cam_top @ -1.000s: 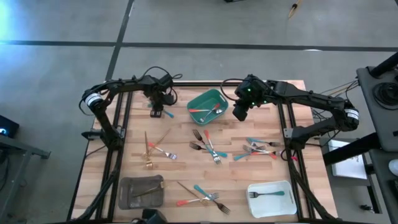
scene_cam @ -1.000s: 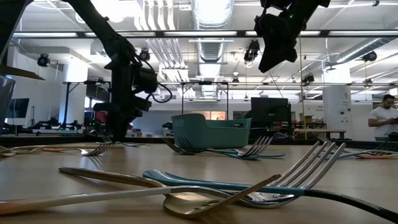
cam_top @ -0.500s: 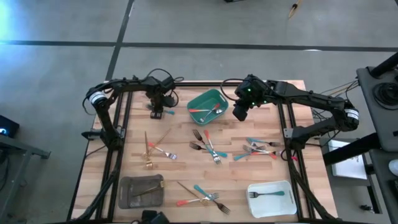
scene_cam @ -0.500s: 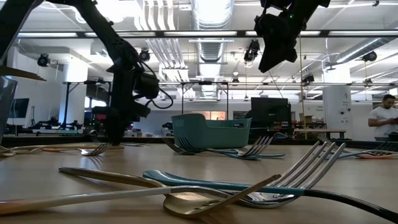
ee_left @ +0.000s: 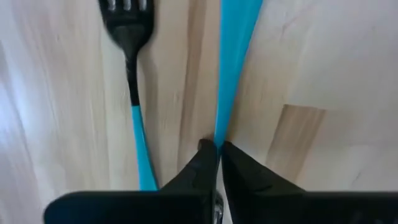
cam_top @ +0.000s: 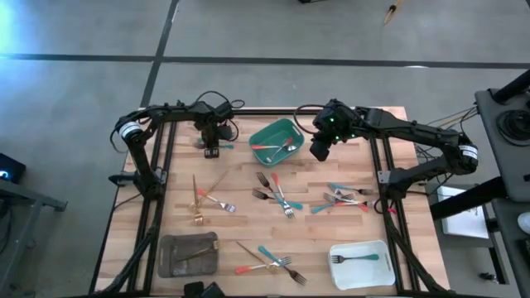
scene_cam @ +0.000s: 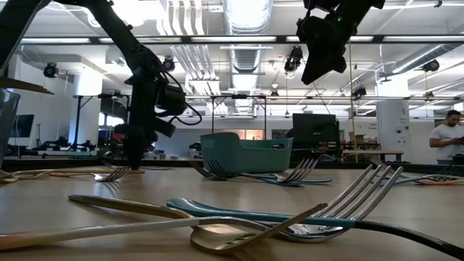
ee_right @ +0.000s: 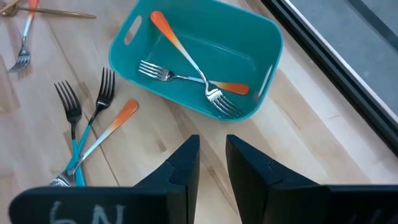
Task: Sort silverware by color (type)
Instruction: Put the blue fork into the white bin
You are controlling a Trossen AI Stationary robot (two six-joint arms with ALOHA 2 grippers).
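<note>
My left gripper [cam_top: 210, 150] is low over the far left part of the table, shut on a teal fork handle [ee_left: 235, 56]. A second teal-handled fork [ee_left: 132, 68] lies on the wood just beside it. My right gripper [cam_top: 320, 149] hangs open, high above the table [scene_cam: 319, 69], next to the green tray [cam_top: 277, 141]. That tray holds two red-orange-handled forks [ee_right: 186, 71]. More silverware lies scattered: mixed forks in the middle [cam_top: 277, 194] and on the right [cam_top: 344, 199], gold pieces on the left [cam_top: 203, 194]. My left gripper pinches the teal handle at its narrow part [ee_left: 218, 138] between the two fingertips [ee_left: 206, 155], coming from above and pointing down. The handle runs straight on away from the fingers. The fingers hide the rest of that utensil, and whether it is lifted I cannot tell.
A grey tray [cam_top: 189, 254] with a gold utensil sits at the near left, and a white tray [cam_top: 362, 263] with one teal-handled fork at the near right. More forks lie near the table's near edge [cam_top: 269, 261]. A person stands far off in the room [scene_cam: 444, 145].
My left arm has shifted slightly while staying low at the far left by the teal-handled fork.
</note>
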